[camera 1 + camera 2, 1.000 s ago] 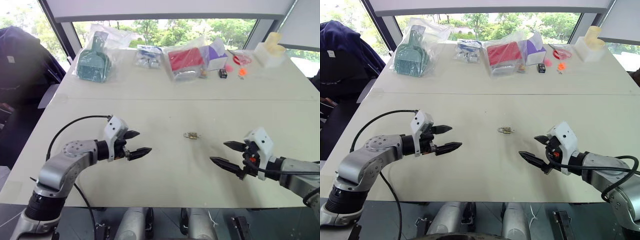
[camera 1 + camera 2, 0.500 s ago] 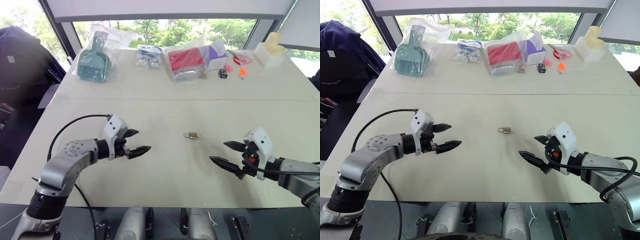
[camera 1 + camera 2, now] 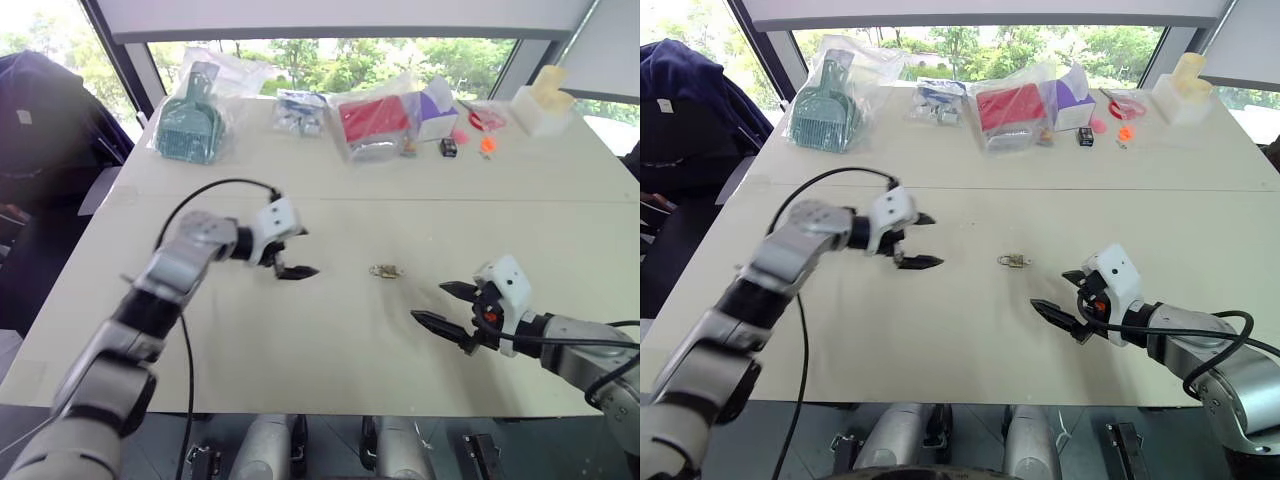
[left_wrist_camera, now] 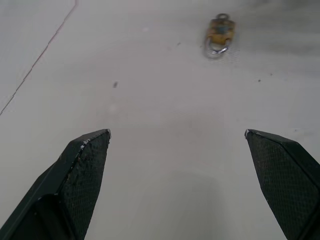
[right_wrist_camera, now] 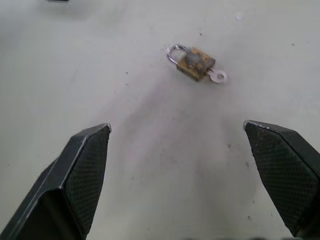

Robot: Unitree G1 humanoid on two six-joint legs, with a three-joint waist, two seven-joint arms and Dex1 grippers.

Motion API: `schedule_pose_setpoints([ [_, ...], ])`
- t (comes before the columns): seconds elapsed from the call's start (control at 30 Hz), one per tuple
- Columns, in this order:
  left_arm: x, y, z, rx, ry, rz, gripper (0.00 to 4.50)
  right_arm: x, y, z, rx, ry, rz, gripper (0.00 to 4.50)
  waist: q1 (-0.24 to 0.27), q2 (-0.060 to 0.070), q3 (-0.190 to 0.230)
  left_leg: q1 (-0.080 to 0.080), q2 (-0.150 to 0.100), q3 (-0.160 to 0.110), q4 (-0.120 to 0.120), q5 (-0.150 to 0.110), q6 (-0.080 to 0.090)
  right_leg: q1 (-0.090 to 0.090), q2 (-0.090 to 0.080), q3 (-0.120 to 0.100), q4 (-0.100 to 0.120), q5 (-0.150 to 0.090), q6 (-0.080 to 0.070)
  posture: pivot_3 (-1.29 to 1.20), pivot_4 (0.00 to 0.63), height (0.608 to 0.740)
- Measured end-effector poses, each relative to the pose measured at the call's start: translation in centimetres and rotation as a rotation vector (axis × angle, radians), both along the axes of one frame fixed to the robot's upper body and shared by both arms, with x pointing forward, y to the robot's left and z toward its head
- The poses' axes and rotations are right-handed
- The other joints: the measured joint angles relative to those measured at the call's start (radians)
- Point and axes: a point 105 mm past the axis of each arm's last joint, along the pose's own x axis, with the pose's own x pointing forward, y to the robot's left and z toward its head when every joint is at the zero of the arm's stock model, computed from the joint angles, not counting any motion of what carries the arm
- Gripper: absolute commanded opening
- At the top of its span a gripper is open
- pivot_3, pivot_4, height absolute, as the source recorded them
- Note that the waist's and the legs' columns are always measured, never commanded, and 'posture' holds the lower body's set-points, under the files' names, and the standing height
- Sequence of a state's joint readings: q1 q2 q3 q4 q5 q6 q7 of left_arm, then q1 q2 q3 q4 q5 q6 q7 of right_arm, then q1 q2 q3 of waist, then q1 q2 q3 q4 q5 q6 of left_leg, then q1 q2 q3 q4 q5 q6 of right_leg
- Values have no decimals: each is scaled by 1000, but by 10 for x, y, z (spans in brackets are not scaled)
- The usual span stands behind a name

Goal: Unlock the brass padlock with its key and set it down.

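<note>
You see the brass padlock [image 5: 195,63] lying flat on the table [image 3: 330,340]: yellow body, thin silvery shackle, key [image 5: 218,76] in its base. It lies between both pincers, touching neither. The left gripper [image 3: 290,253] points toward it, fingers spread wide and empty. The right gripper [image 3: 448,308] hovers likewise, wide and empty. No legible markings.

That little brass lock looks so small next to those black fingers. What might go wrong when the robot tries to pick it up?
The small brass padlock lies flat on the pale table, much smaller than a finger of the open left gripper, so the tips may push it away instead of pinching it. Its silvery key sticks out of one end; a grab there might twist the lock or pull the key out. The open right gripper waits close by, so both arms may crowd the lock.
</note>
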State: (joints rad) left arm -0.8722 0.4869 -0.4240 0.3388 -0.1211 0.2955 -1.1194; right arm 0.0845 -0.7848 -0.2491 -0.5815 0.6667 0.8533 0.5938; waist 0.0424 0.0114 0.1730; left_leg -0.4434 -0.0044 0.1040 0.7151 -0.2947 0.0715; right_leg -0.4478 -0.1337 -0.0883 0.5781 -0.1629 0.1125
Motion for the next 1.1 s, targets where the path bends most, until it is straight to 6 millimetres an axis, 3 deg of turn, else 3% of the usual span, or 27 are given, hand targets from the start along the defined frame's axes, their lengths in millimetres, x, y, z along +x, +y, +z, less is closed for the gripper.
schedule_pose_setpoints([
  [0.2,10,-69,16,87,-37,-218,4500,4,-17,-6,-49,-35,-134,4399,-1,-1,1,-1,0,0,0,-1,2,0,0,0,0,0,0,0,150,735],
  [0.33,6,-99,10,133,11,-273,4500,2,-22,-12,-38,-32,-208,4399,-4,-1,1,-1,0,0,0,-1,3,-1,0,0,0,0,1,0,150,735],
  [0.53,0,-112,-19,204,72,-287,4500,-5,-27,-16,-17,-42,-291,4399,-3,-2,1,-1,1,0,1,-1,3,-1,0,0,1,0,1,0,150,735],
  [0.9,5,-109,-31,270,58,-235,4500,-5,-22,-11,18,-85,-328,4399,-2,-2,1,-1,1,-1,1,-2,4,-1,0,0,0,0,1,0,150,735],
  [1.0,3,-112,-33,268,73,-244,3664,-2,-21,-6,26,-109,-327,4500,-1,-2,1,-1,1,-1,1,-2,4,0,0,0,0,0,1,0,150,735],
  [1.1,0,-114,-35,268,82,-254,2324,-1,-20,-6,30,-110,-331,4500,1,-2,0,0,0,-1,2,-2,4,1,0,0,0,0,1,0,150,735],
])
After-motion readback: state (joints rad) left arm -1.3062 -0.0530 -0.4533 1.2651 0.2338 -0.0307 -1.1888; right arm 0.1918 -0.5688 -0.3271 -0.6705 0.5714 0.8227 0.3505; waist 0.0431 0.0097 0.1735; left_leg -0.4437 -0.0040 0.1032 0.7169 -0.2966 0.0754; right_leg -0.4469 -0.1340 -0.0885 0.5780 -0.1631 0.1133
